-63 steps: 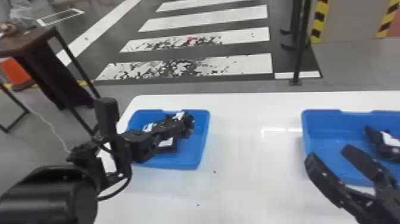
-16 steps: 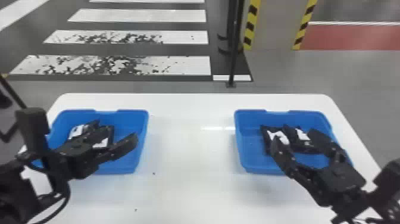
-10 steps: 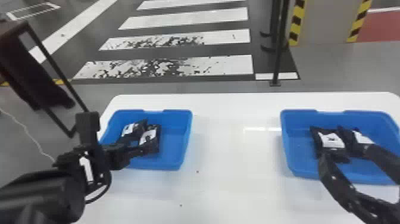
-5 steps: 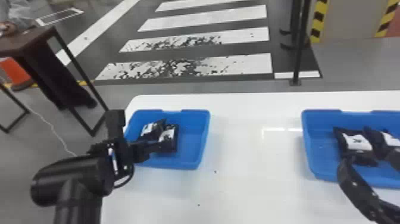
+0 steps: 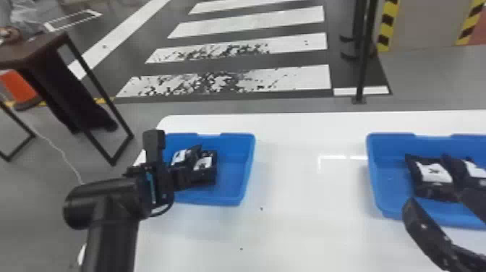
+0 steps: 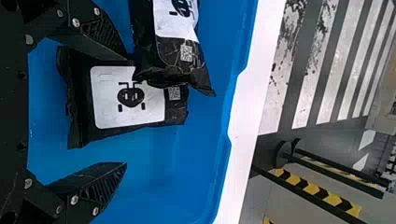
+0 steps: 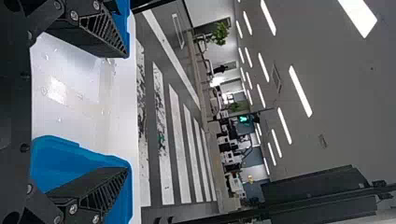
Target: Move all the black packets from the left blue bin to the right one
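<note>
The left claw [image 6: 126, 111] is open at two black packets [image 5: 204, 177] in the left bin [image 5: 249, 168]; the right claw [image 7: 127, 112], also open, is by the right bin's [image 5: 375, 177] near side. Two dark pouches [image 5: 434, 173] lie there, one more than earlier: probably half done.

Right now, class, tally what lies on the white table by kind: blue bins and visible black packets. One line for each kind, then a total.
Blue bins: 2
Visible black packets: 4
Total: 6
</note>
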You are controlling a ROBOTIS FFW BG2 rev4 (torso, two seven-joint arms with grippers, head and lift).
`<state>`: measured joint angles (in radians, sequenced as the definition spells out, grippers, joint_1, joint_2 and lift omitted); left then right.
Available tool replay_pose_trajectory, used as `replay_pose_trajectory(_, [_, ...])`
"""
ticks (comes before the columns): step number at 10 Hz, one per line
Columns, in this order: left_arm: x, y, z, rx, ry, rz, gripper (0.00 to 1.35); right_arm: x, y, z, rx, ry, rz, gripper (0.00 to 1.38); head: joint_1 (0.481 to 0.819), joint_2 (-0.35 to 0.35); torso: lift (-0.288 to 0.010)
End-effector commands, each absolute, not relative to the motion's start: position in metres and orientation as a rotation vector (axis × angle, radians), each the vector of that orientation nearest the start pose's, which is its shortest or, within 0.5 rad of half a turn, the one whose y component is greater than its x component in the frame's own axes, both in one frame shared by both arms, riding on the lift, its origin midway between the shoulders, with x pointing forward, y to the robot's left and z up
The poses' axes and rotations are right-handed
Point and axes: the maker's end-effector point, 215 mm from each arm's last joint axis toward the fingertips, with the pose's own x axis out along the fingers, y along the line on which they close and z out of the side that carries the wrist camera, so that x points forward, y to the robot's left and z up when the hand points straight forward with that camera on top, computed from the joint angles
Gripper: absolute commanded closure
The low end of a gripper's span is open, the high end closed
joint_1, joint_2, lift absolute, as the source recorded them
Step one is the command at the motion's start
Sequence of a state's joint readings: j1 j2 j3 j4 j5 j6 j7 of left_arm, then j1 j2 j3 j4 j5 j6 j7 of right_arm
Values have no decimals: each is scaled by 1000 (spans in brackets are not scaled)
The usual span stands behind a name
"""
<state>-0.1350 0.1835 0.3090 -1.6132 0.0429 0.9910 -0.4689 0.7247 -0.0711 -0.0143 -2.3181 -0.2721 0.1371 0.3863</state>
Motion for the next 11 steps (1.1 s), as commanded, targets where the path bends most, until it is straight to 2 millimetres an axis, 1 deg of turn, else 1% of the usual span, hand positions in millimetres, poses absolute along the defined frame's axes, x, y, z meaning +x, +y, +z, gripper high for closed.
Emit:
replay_pose_trajectory(1, [536,358,-485,-233,783,-114,383,368,-144,-305,239,85,440,167,695,269,-140])
replay_pose_trajectory(2, [534,356,-489,-234,801,-115,676,368,-143,-308,248,90,440,167,695,263,-140])
replay_pose_trajectory(3, [535,353,-489,-216,801,-124,923,368,-143,-307,246,88,442,167,695,261,-140])
replay_pose_trajectory(4, [541,353,-483,-202,770,-133,1113,368,-143,-308,249,93,442,167,695,258,-140])
replay_pose_trajectory(5, [544,356,-480,-190,756,-128,1165,367,-142,-309,254,97,444,167,695,254,-140])
replay_pose_trajectory(6, [547,362,-476,-163,742,-125,1165,367,-142,-311,257,101,446,168,695,255,-140])
replay_pose_trajectory(7, [551,362,-470,-145,707,-141,1167,367,-142,-313,264,107,446,170,695,259,-140])
replay_pose_trajectory(8, [550,356,-463,-140,683,-168,1168,366,-141,-314,271,111,448,170,695,261,-140])
replay_pose_trajectory(9, [545,350,-448,-122,654,-187,1170,366,-141,-313,271,108,450,170,695,259,-140])
replay_pose_trajectory(11, [522,325,-425,-139,601,-252,1170,365,-140,-312,275,107,452,171,695,252,-140])
